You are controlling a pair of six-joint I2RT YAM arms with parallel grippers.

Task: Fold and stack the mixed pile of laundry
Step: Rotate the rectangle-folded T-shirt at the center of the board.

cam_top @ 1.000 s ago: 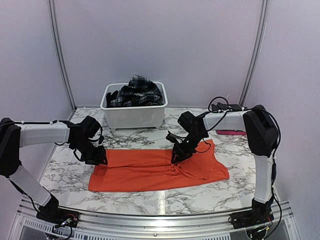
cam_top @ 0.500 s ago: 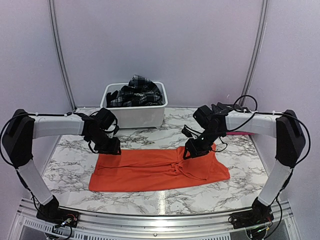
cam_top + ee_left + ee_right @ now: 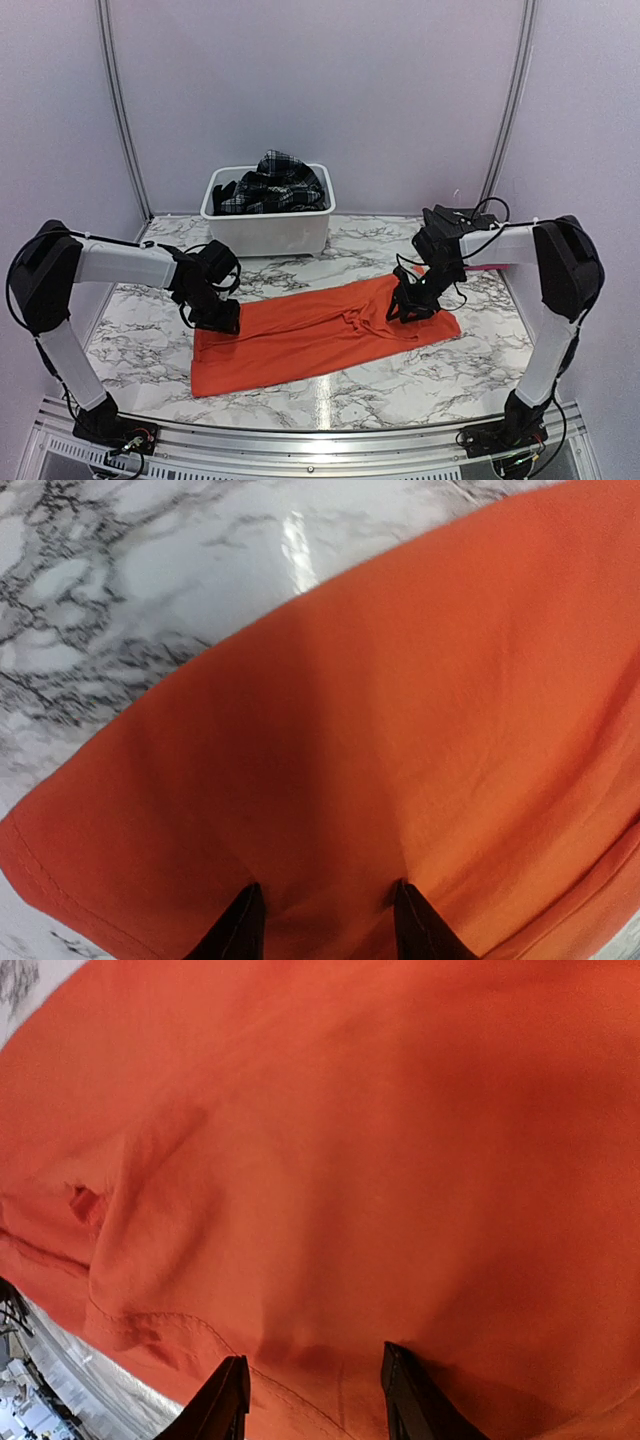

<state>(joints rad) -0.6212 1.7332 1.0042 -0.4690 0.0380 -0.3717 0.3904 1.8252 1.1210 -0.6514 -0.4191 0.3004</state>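
Note:
The bright orange T-shirt [image 3: 320,335] lies spread flat on the marble table, slanting from near left up to far right. My left gripper [image 3: 222,318] presses down on its far left edge, jaws apart; in the left wrist view [image 3: 325,912] cloth bulges between the fingertips [image 3: 240,925]. My right gripper [image 3: 407,308] presses on the shirt's right part, jaws apart, and the shirt [image 3: 350,1160] fills the right wrist view [image 3: 315,1385]. The plaid skirt [image 3: 278,180] and a dark cloth piece [image 3: 224,190] sit heaped in the white tub [image 3: 270,232].
The tub stands at the back centre of the marble table [image 3: 140,330]. Grey enclosure walls with metal posts [image 3: 120,110] close the back and sides. A metal rail [image 3: 320,430] runs along the near edge.
The shirt has been dragged and turned: its right end moved right and away, its left end shifted toward the near edge. Both grippers moved with it, the right one farther right.

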